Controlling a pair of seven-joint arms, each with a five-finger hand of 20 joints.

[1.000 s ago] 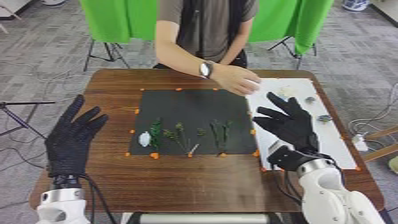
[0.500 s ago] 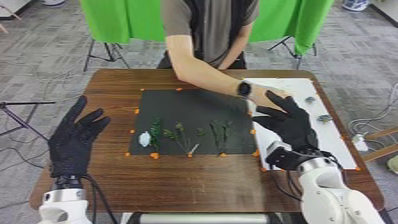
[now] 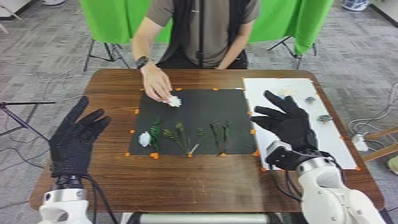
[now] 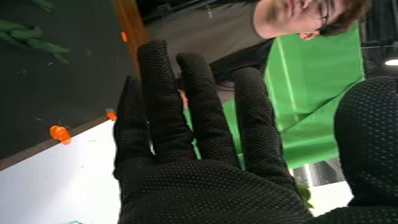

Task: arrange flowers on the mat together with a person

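Note:
My right hand (image 3: 286,124) is over the white board (image 3: 333,145), fingers straight and spread, holding nothing; in the right wrist view the same hand (image 4: 213,187) is open beside the dark mat. The left hand (image 3: 71,142) stands open over the table left of the dark mat (image 3: 197,107). A person's hand (image 3: 156,82) holds a white flower (image 3: 174,101) at the mat's far left part. Along the mat's near part lie a white flower (image 3: 145,139), a leafy green stem (image 3: 155,134), small budded stems (image 3: 180,136) and dark green stems (image 3: 219,135).
On the white board lie a pale flower (image 3: 287,91) and small bluish flowers (image 3: 323,118), beyond and beside my right hand. Orange tape pieces (image 3: 155,156) mark the mat's border. Brown wooden table (image 3: 191,185) surrounds mat and board.
The person's hand went to the white board, then moved left to the mat's far left part with a white flower. Both my hands have stayed nearly still.

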